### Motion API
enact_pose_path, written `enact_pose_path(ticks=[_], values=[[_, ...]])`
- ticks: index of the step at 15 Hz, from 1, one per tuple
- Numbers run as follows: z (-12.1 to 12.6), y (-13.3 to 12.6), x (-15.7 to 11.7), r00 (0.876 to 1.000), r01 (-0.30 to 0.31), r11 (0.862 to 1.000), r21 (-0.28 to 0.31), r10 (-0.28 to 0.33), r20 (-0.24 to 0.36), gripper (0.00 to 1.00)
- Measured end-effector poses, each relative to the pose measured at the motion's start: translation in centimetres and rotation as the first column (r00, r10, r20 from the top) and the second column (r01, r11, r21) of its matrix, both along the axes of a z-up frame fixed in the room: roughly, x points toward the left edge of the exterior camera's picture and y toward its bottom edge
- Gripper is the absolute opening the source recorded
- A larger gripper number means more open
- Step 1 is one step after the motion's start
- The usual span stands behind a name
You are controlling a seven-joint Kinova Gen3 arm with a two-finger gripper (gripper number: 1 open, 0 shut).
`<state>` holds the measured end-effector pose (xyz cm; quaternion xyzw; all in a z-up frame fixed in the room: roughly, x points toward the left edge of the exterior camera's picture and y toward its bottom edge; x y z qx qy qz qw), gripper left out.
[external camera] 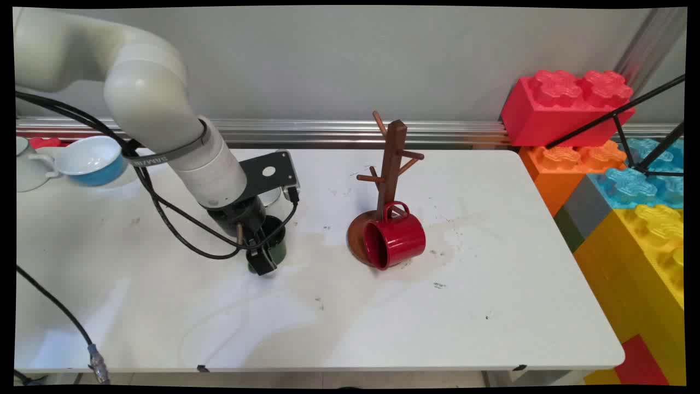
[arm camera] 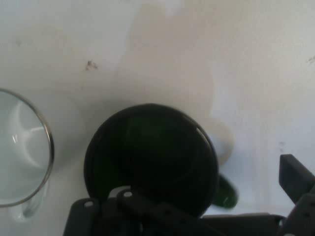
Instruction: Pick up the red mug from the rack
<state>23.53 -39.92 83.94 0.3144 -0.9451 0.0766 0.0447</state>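
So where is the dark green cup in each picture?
Main view: the dark green cup stands left of centre on the white table, right under the gripper.
Hand view: it fills the lower middle, seen from above.
Shared landmark: the clear glass mug right beside it.

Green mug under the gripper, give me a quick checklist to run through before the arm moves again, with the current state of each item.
1. Gripper down at the dark green mug: ok, it sits low over the mug.
2. Green mug upright, mouth up: ok, the hand view looks straight into its opening.
3. Fingers open or shut: cannot tell; only one finger shows, beside the mug.
4. Clearance to the glass mug: not ok, it stands close beside the green mug.
5. Red mug: ok, hanging by its handle from a peg of the wooden mug tree, well apart from the gripper.
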Motion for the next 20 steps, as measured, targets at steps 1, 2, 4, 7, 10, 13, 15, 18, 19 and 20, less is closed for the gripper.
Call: enact_pose_path(ticks=[1, 2, 4, 7, 10, 13, 15, 18, 19, 20], values=[[0.3, 0.0, 0.0, 1.0, 0.001, 1.0, -0.002, -0.001, -0.008, 1.0], [0.5, 0.0, 0.0, 1.0, 0.002, 1.0, -0.003, -0.002, -0.014, 1.0], [1.4, 0.1, 0.0, 0.999, 0.007, 1.0, -0.006, -0.007, -0.036, 1.0], [3.0, 0.5, 0.2, 0.997, 0.012, 1.0, -0.008, -0.013, -0.072, 1.0], [4.7, 1.0, 0.5, 0.994, 0.015, 1.0, -0.01, -0.016, -0.109, 1.0], [6.7, 1.3, 0.8, 0.985, 0.005, 1.0, -0.027, -0.01, -0.175, 1.0], [7.6, 1.4, 0.6, 0.97, -0.021, 0.999, -0.039, 0.011, -0.241, 1.0], [8.0, 1.5, 0.2, 0.948, -0.056, 0.997, -0.048, 0.038, -0.317, 1.0], [7.9, 1.6, 0.0, 0.935, -0.07, 0.996, -0.05, 0.048, -0.35, 1.0], [7.6, 1.7, -0.3, 0.922, -0.085, 0.995, -0.052, 0.058, -0.382, 1.0]])
